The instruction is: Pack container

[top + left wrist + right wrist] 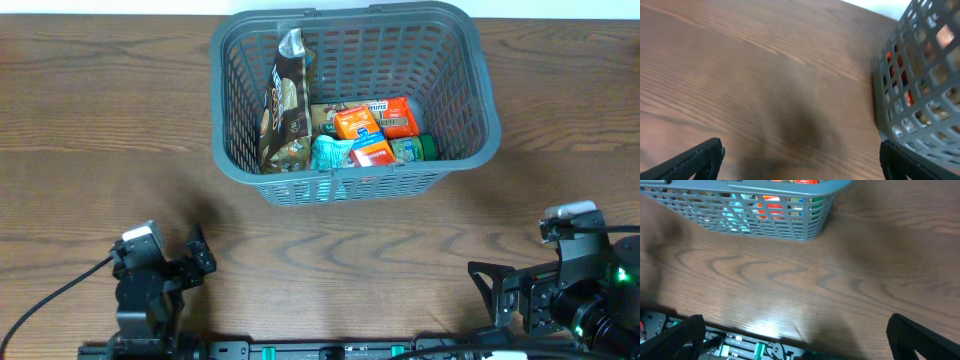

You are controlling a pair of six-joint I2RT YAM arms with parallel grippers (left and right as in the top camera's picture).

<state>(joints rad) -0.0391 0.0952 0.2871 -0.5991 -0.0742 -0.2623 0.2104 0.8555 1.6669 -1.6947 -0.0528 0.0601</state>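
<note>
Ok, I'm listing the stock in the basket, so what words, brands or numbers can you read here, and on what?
Nothing can be read with certainty.
Brown bag: printing, too blurred to read.
Orange packets: white lettering, too small to read.
Pack behind them: a short white word, perhaps "minis", uncertain.
Green packet: label unreadable.
Basket: no text seen.

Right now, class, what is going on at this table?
Nothing is being handled. The large dark grey slotted plastic basket sits on the brown wooden table, holding a tall brown snack bag and small orange packets. The left tool and right tool both stand open and empty near the front edge, apart from the basket.
</note>
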